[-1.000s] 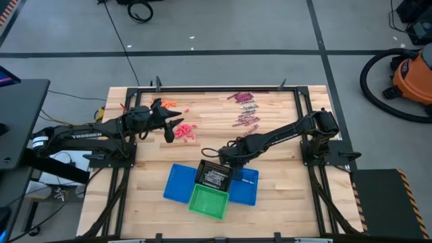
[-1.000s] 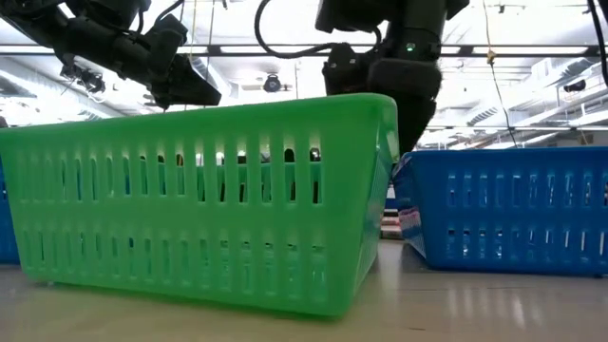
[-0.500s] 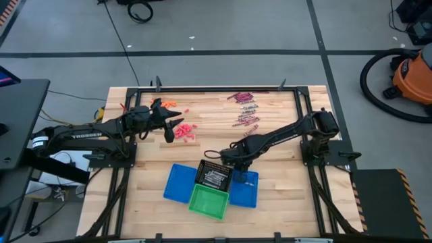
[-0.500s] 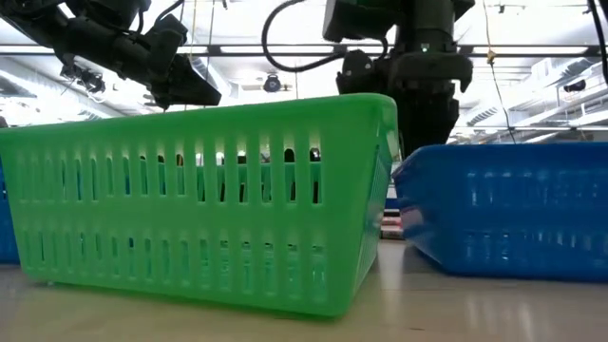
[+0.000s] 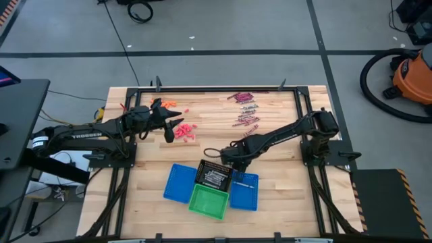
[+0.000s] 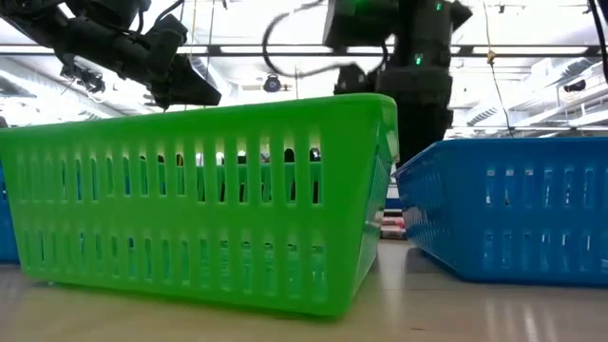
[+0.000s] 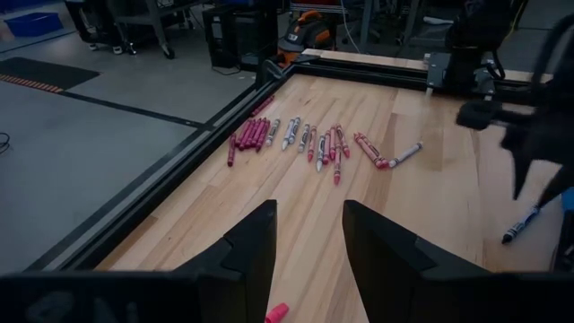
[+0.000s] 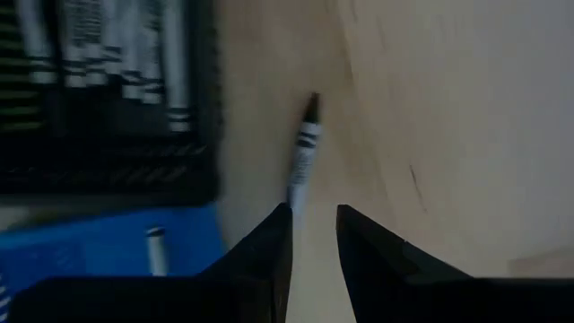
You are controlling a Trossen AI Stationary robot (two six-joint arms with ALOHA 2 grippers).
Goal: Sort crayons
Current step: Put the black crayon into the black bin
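- Right claw [image 5: 234,157]: fingers apart, poised over a grey crayon [image 8: 303,151] lying on the table [image 5: 283,182] beside the black basket [image 5: 214,177].
- Left claw [image 5: 177,127]: fingers apart, near the small pink pieces.

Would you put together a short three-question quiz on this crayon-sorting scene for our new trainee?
1. True or false: the left gripper grips a crayon.
2. Which plastic mesh basket is nearest the right gripper? A green basket; B black basket; C left-hand blue basket.
3. Fill in: the thin grey crayon ahead of the right gripper lies on the wooden ____.
Key: 1 false; 2 B; 3 table.
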